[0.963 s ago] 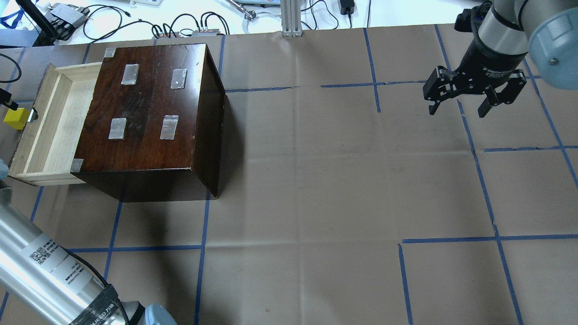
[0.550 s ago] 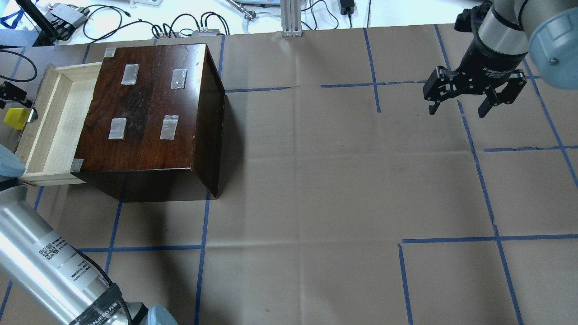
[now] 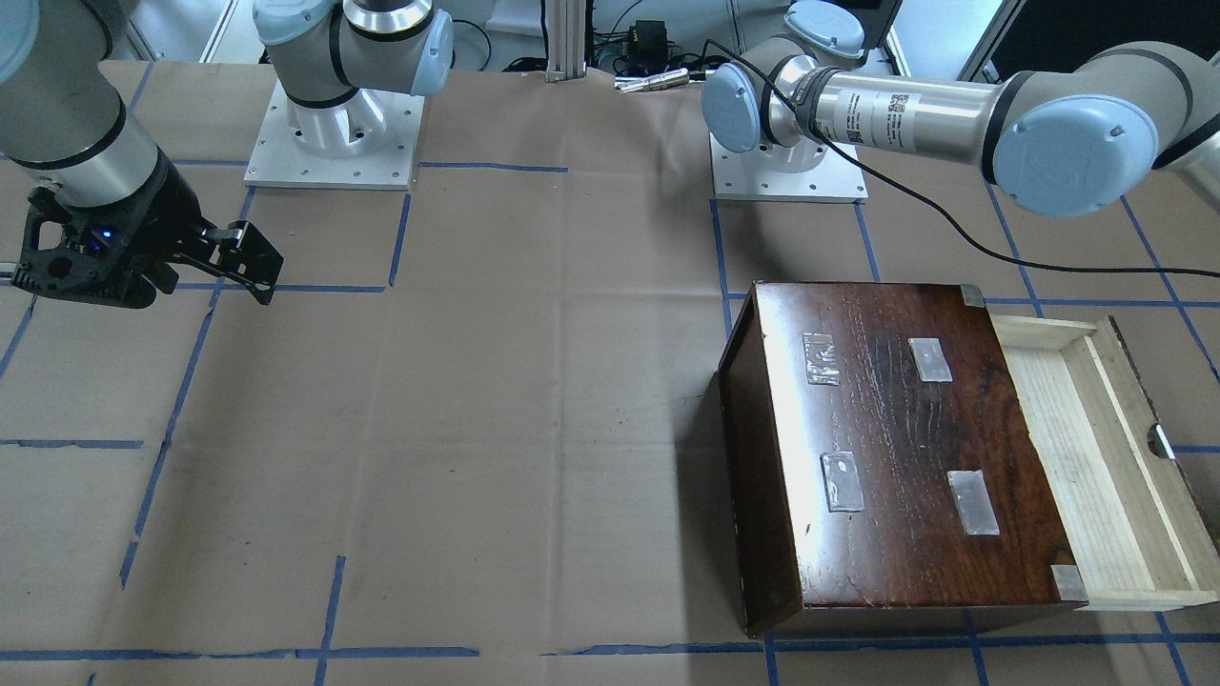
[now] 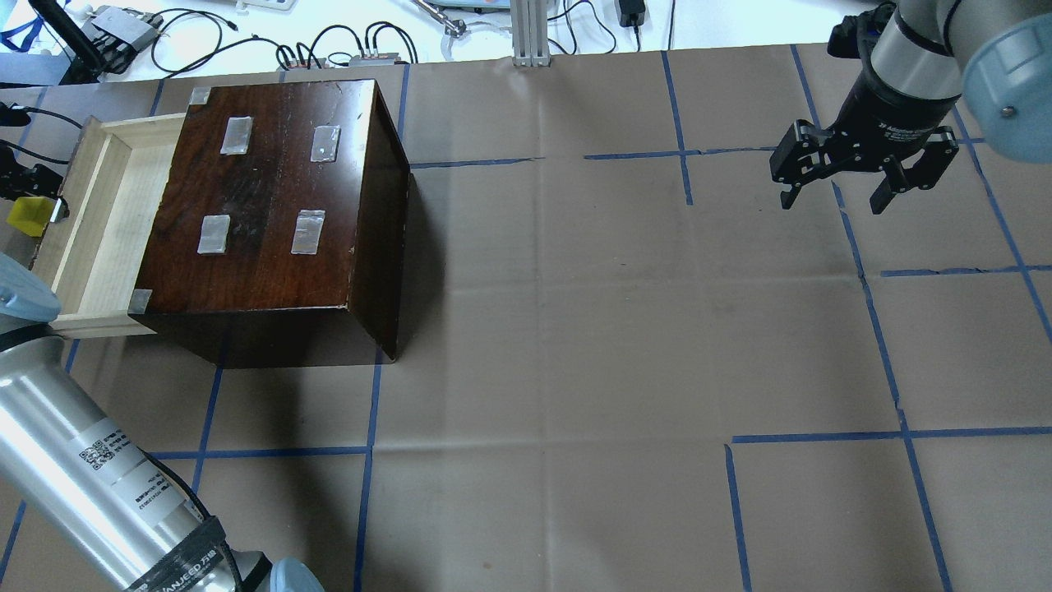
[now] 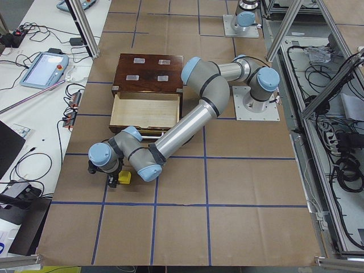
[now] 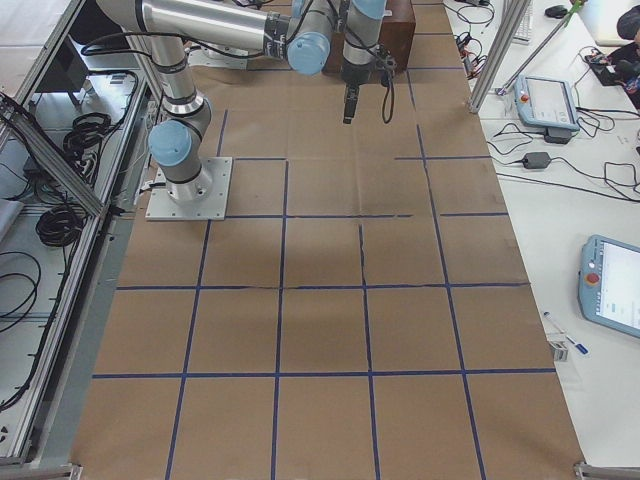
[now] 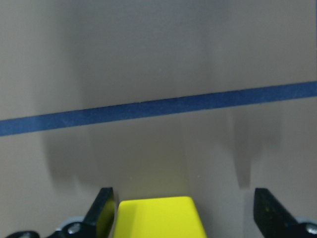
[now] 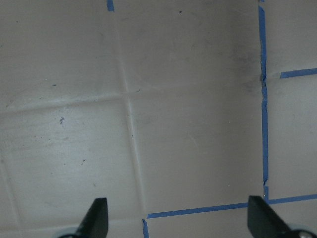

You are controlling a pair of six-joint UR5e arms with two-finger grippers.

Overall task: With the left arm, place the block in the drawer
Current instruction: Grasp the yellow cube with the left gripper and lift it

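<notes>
The yellow block sits on the paper-covered desk, outside the drawer and just in front of the notch cut in its front board. The left hand is down over the block with its 2 fingers spread wide. In the left wrist view the block lies between them, close against 1 finger and well apart from the other, so it is not pinched. Whether it touches the near finger I cannot tell. A blue tape line crosses the desk just beyond the block. The drawer stands pulled out of the glossy dark-brown wooden box, with its pale wood floor showing. The box top carries 4 grey tape patches, and smaller ones sit at 2 of its corners. The left arm stretches from its base past the open drawer down to the block, and a loose black cable loops from it in the front-facing view. The right hand hangs above the desk at the far side, well apart from the box. Its fingers are spread too, and the right wrist view shows only brown paper and blue tape between them.
</notes>
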